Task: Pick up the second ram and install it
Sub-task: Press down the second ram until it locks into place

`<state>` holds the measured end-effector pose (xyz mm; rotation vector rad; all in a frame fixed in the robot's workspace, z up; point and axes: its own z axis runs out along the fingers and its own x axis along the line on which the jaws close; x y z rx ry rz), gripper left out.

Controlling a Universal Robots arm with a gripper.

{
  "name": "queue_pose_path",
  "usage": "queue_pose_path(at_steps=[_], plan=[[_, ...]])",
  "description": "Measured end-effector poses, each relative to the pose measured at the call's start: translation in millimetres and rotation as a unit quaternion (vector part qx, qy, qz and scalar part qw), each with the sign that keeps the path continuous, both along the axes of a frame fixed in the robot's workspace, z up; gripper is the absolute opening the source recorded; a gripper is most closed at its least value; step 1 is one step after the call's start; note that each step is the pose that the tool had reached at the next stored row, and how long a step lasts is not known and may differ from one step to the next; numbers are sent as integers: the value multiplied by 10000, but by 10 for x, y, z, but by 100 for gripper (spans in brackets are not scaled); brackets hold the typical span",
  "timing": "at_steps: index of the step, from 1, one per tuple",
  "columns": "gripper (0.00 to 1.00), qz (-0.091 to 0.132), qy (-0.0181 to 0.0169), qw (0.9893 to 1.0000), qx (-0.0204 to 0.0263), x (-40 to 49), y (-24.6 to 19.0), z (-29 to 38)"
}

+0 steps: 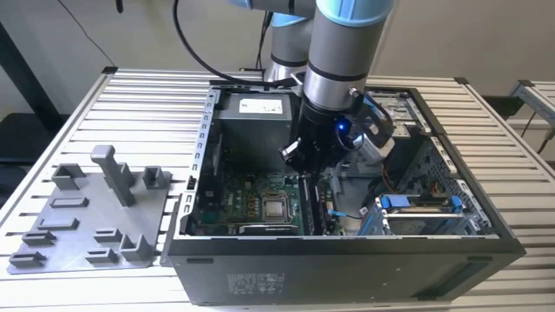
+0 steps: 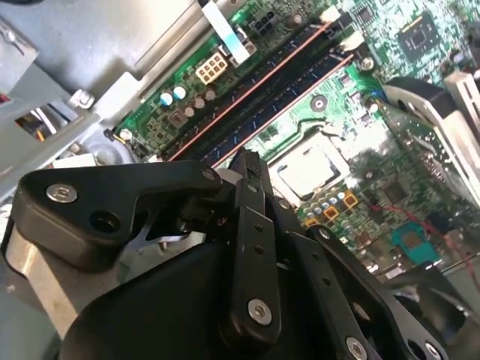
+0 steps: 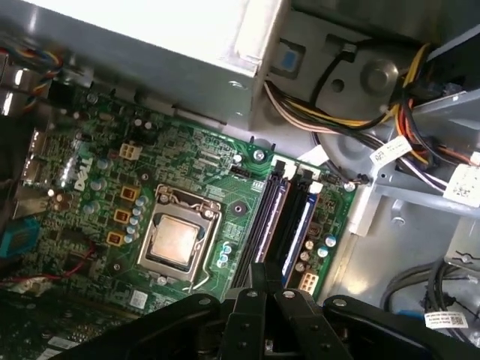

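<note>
Broadly, we see an open computer case (image 1: 347, 260) lying on a slatted metal bench (image 1: 147, 97), with one robot arm (image 1: 342, 45) reaching down into it from above.

At the exterior view's left, a grey plastic tray (image 1: 78, 227) of empty holders rests on the bench, just beside the case wall. Moving toward the exterior view's right, inside the case, we come to the green motherboard (image 1: 234, 201) and then the square silver CPU socket (image 1: 275, 209).

Just past the socket run the long memory slots (image 1: 312, 208). The claw (image 1: 305, 168) hangs low inside the case, right over the far end of these slots. In both wrist views, its black fingers (image 2: 247, 195) are pressed together into a narrow tip, and we see nothing held between them.

In the first wrist view, the second ram (image 3: 300, 229) shows as a slim bluish strip standing edge-on in the slots. It is just beside a darker memory stick (image 3: 264, 221) that lies parallel to it, nearer the CPU socket. The claw's tip (image 3: 264, 268) sits at one end of this pair. We cannot tell whether it touches the ram, or whether the ram is fully pushed home.

At the exterior view's right, bright blue drive clips (image 1: 416, 203) sit in a metal cage, well apart from the claw.
</note>
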<state>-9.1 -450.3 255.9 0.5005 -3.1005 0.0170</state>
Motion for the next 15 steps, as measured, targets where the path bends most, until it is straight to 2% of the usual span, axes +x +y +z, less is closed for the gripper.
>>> queue_pose_path(at_steps=[3, 7, 11, 15], plan=[[11, 271, 4, 9996, -3, 0, -1, -3], [11, 635, 4, 9980, -1, 0, 0, -5], [11, 998, 3, 9950, -10, 0, 1, -6], [11, 1347, 8, 9909, -59, 0, -1, -5]])
